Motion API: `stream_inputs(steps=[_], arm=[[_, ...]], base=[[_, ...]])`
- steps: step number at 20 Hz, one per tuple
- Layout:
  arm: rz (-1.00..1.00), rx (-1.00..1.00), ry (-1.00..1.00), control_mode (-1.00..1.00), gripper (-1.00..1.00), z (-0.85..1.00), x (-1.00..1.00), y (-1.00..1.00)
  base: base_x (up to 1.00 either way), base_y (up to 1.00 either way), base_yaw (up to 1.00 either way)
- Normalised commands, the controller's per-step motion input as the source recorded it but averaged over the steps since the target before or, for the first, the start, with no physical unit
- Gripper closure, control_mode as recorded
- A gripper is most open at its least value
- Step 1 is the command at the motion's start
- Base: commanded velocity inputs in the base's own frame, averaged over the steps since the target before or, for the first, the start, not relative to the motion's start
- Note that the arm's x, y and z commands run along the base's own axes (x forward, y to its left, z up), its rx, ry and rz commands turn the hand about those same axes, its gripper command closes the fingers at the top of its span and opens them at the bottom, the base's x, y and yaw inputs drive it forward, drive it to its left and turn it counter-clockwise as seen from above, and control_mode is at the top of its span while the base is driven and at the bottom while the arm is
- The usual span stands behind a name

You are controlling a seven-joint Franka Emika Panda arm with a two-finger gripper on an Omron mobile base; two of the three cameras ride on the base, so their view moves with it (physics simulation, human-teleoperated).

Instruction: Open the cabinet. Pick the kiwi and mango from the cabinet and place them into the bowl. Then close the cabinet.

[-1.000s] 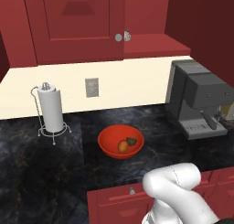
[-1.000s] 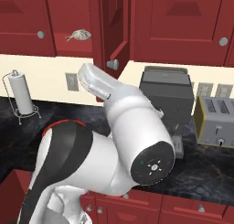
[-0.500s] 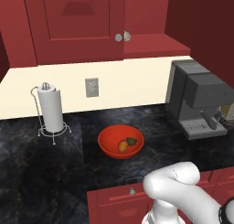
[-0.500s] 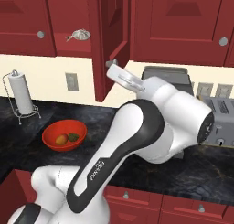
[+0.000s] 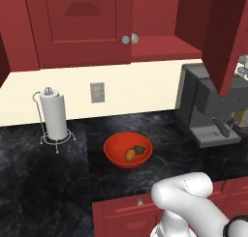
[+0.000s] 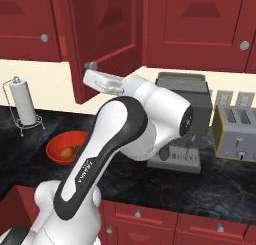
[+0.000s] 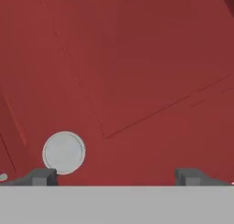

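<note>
Both fruits, mango and kiwi, lie in the bowl, so closing the cabinet remains. The gripper, jaws wide and empty, faces the door by its knob, already pushing it partly closed; push flat and steadily.

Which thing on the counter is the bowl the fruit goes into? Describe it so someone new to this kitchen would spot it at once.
Start at the black marble counter under the dark red wall cabinet. Between the paper-towel stand on the left and the grey coffee machine on the right sits the bowl. It is round, shallow and glossy orange-red, the one open dish there, with the mango and the kiwi inside.
</note>
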Motion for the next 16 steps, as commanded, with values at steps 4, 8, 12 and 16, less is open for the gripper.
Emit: stream_inputs(steps=[4, 8, 12, 16], arm=[[-0.01, 0.0, -0.18, -1.0, -1.0, -0.08, 1.0, 1.0], [-0.04, 0.0, -0.13, -1.0, -1.0, -0.17, 1.0, 1.0], [-0.02, 0.0, -0.11, -1.0, -1.0, -0.17, 1.0, 1.0], [-0.01, 0.03, -0.03, -1.0, -1.0, -0.17, 1.0, 1.0]], base=[[0.0, 0.0, 0.0], [0.0, 0.0, 0.0], [0.0, 0.0, 0.0], [0.0, 0.0, 0.0]])
